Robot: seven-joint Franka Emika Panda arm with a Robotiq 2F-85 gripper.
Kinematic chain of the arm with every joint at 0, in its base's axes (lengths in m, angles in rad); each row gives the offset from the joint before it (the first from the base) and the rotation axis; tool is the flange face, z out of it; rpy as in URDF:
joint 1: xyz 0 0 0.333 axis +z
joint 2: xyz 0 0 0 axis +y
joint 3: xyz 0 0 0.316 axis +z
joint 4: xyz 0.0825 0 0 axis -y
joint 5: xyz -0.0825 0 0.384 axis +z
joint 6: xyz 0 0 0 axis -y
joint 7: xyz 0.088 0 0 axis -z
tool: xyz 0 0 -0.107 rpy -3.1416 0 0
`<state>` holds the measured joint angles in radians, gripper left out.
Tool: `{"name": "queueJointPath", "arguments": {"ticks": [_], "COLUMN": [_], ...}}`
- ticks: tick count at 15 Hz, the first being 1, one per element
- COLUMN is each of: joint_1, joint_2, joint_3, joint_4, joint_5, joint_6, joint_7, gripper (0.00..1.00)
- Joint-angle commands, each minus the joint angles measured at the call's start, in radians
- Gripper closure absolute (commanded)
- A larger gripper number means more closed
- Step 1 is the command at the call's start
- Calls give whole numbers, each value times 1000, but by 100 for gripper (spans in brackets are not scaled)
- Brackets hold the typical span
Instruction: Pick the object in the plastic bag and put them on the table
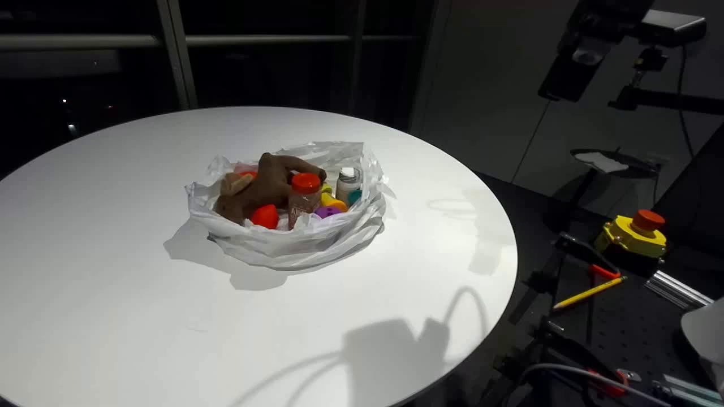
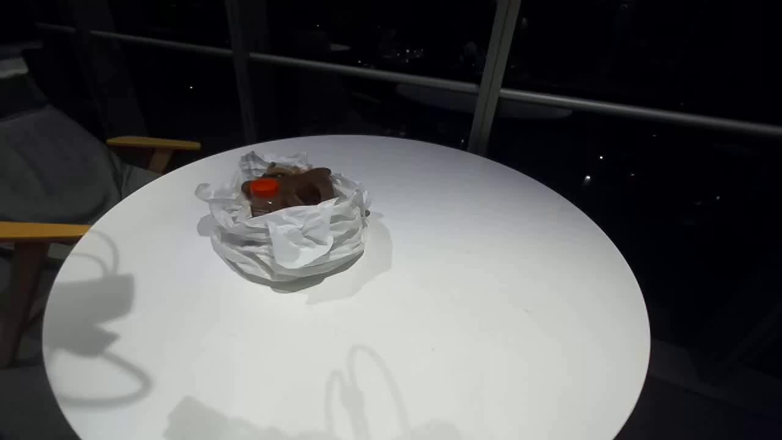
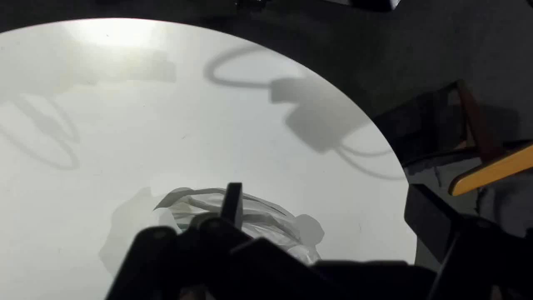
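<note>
A thin white plastic bag (image 1: 300, 249) sits on a big round white table (image 1: 102, 282), with its crumpled sides standing up like a nest. In an exterior view the bag holds a brown teddy bear (image 1: 271, 181), which lies across the middle, and a clear jar (image 1: 305, 203) with a red lid (image 1: 306, 182), standing just beside the bear. A red toy (image 1: 264, 216) is in there too, to the left of that jar and down by the front of the bag. To the right of the jar, packed close together in the bag, are a yellow toy (image 1: 335, 202), a purple toy (image 1: 328, 212), a little jar with a white top (image 1: 348, 183) and a blue-green thing (image 1: 354, 196) (most of it is hidden, so I can't tell what it is). In an exterior view the bear (image 2: 314, 180) and the red lid (image 2: 264, 187) poke up past the edge of the bag. In the wrist view the gripper (image 3: 327, 206) has its two black fingers (image 3: 235, 204) spread far apart, and the gap between them shows the table and some of the bag behind. Grey shadows (image 1: 390, 350) fall on the table, too. A grey chair (image 2: 55, 165) with yellow wooden armrests (image 2: 43, 231) stands near the table. A yellow pencil (image 1: 590, 293) lies near a yellow box (image 1: 630, 236) with a round red button (image 1: 648, 220) on top.
</note>
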<state>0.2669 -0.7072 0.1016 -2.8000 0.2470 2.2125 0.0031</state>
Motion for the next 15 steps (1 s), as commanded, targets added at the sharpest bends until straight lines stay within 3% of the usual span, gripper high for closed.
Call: {"name": "queueJointPath", "arguments": {"ticks": [1,10,12,15], "joint_1": [-6,-6,14,9], "joint_2": [-1,-1,109,293], "joint_3": [5,5,35,138], "joint_4": [3,5,27,103], "joint_5": [3,3,16,-32], "joint_6": [-4,-4,80,218], "joint_7": [-3,-3,0,73], "gripper": [0,0,0,0]}}
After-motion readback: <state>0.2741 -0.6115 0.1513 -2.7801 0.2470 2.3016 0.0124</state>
